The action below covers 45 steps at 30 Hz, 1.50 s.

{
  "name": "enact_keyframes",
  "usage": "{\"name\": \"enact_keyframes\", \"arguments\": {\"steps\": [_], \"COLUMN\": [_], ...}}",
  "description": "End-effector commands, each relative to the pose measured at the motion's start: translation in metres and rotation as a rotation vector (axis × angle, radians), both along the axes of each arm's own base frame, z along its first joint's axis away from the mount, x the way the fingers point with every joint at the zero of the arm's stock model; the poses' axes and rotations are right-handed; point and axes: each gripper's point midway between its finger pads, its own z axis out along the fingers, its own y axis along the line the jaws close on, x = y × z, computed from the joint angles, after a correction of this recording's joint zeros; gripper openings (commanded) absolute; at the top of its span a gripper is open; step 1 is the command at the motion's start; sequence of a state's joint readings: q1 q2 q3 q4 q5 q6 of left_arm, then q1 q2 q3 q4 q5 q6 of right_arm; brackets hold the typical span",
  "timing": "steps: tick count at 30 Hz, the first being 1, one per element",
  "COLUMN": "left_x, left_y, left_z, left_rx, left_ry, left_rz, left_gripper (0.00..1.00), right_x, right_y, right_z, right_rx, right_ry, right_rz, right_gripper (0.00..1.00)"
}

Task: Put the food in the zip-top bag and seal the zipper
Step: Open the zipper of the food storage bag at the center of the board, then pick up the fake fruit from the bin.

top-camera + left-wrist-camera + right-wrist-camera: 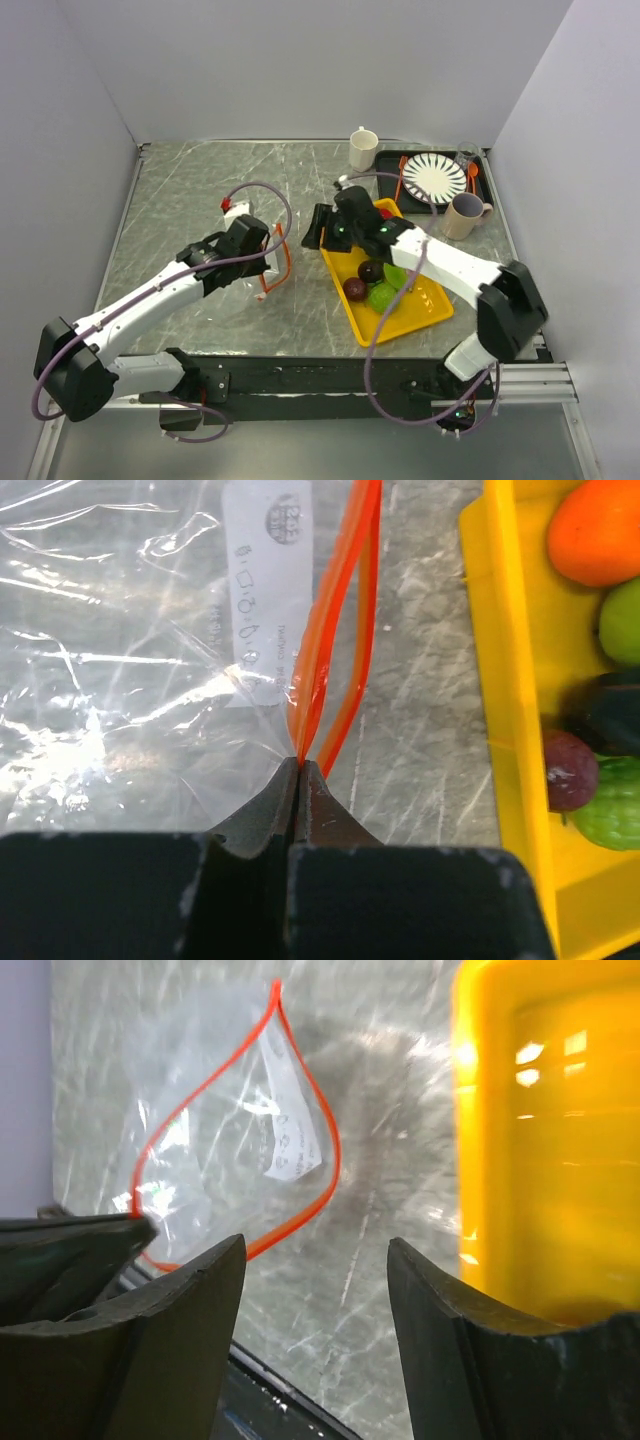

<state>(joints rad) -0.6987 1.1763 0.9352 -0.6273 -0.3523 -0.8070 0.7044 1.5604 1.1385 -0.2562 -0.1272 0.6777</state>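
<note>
None of the toy fruits (pixel 372 271) is in the zip-top bag (pixel 120 680) yet: my left gripper (pixel 300 767) clenches its zipper (pixel 338 620), my right gripper (pixel 316 1250) hangs released, the yellow tray (pixel 540 1140) beside its fingers.

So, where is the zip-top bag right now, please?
Top view: the zip-top bag is on the table, left of the yellow tray, its zipper pinched by the left tool.

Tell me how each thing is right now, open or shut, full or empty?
zip-top bag, mouth open, looks empty
zipper, unsealed, one end pinched
left end effector, shut on the zipper
right end effector, open, holding nothing
yellow tray, holding the food
</note>
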Motion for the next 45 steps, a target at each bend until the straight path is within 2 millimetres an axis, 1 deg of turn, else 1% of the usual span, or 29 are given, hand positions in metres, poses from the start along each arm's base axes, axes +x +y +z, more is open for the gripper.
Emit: {"name": "enact_keyframes", "arguments": {"steps": [1,2,3,4,5,6,7,8,9,11,12,14,16,18,20,21,24,26,27,30,34,38,40,42,43,45], "left_x": [0.009,0.009,0.008,0.009,0.007,0.006,0.006,0.005,0.004,0.003,0.002,0.002,0.001,0.0,-0.001,-0.002,-0.002,-0.003,-0.003,-0.003,-0.004,-0.004,-0.004,-0.005,-0.005,-0.004], "left_y": [-0.017,-0.02,-0.023,-0.026,-0.03,-0.032,-0.034,-0.035,-0.037,-0.039,-0.04,-0.04,-0.041,-0.041,-0.041,-0.041,-0.04,-0.041,-0.042,-0.041,-0.043,-0.042,-0.043,-0.044,-0.043,-0.043], "left_z": [0.011,0.011,0.011,0.011,0.012,0.012,0.011,0.01,0.01,0.008,0.007,0.005,0.003,0.001,-0.002,-0.001,-0.001,0.001,0.001,0.0,-0.003,-0.003,-0.003,-0.005,-0.006,-0.006], "left_rx": [-0.079,-0.086,-0.093,-0.104,-0.118,-0.125,-0.128,-0.128,-0.131,-0.131,-0.128,-0.126,-0.124,-0.125,-0.122,-0.122,-0.12,-0.128,-0.129,-0.119,-0.119,-0.116,-0.121,-0.12,-0.117,-0.114], "left_ry": [-0.045,-0.04,-0.04,-0.043,-0.04,-0.039,-0.041,-0.039,-0.04,-0.036,-0.034,-0.03,-0.025,-0.022,-0.015,-0.015,-0.014,-0.02,-0.021,-0.016,-0.007,-0.008,-0.009,-0.005,-0.003,-0.001], "left_rz": [-0.031,-0.047,-0.06,-0.071,-0.096,-0.104,-0.11,-0.122,-0.13,-0.143,-0.146,-0.147,-0.151,-0.151,-0.154,-0.156,-0.156,-0.164,-0.17,-0.168,-0.177,-0.173,-0.174,-0.181,-0.18,-0.179], "left_gripper": [0.01,0.01,0.01,0.01,0.01,0.01,0.01,0.01,0.01,0.01,0.01,0.01,0.01,0.01,0.01,0.01,0.01,0.01,0.01,0.01,0.01,0.01,0.01,0.01,0.01,0.01], "right_x": [-0.006,-0.006,-0.011,-0.017,-0.021,-0.026,-0.034,-0.034,-0.04,-0.043,-0.048,-0.051,-0.055,-0.059,-0.061,-0.064,-0.07,-0.073,-0.079,-0.083,-0.082,-0.09,-0.092,-0.092,-0.092,-0.091], "right_y": [-0.066,-0.081,-0.093,-0.112,-0.123,-0.133,-0.148,-0.159,-0.168,-0.176,-0.178,-0.178,-0.185,-0.19,-0.189,-0.189,-0.184,-0.182,-0.185,-0.182,-0.182,-0.177,-0.177,-0.177,-0.177,-0.176], "right_z": [-0.009,-0.014,-0.012,-0.029,-0.035,-0.033,-0.047,-0.049,-0.054,-0.055,-0.057,-0.057,-0.062,-0.071,-0.077,-0.084,-0.093,-0.097,-0.101,-0.107,-0.108,-0.115,-0.116,-0.112,-0.11,-0.103], "right_rx": [-0.176,-0.212,-0.21,-0.24,-0.249,-0.239,-0.266,-0.271,-0.284,-0.289,-0.291,-0.281,-0.31,-0.337,-0.338,-0.344,-0.321,-0.315,-0.334,-0.299,-0.311,-0.304,-0.301,-0.288,-0.282,-0.271], "right_ry": [-0.03,-0.029,-0.023,0.015,0.026,0.021,0.047,0.047,0.054,0.058,0.064,0.061,0.071,0.097,0.116,0.138,0.162,0.176,0.203,0.204,0.214,0.252,0.256,0.244,0.242,0.227], "right_rz": [-0.18,-0.227,-0.254,-0.291,-0.313,-0.336,-0.359,-0.388,-0.399,-0.406,-0.4,-0.39,-0.406,-0.408,-0.396,-0.393,-0.374,-0.362,-0.365,-0.356,-0.349,-0.316,-0.316,-0.322,-0.324,-0.33], "right_gripper": [0.68,0.71,0.72,0.72,0.72,0.73,0.74,0.74,0.76,0.76,0.77,0.78,0.8,0.81,0.81,0.81,0.82,0.82,0.82,0.83,0.79,0.83,0.91,0.93,0.98,0.98]}}
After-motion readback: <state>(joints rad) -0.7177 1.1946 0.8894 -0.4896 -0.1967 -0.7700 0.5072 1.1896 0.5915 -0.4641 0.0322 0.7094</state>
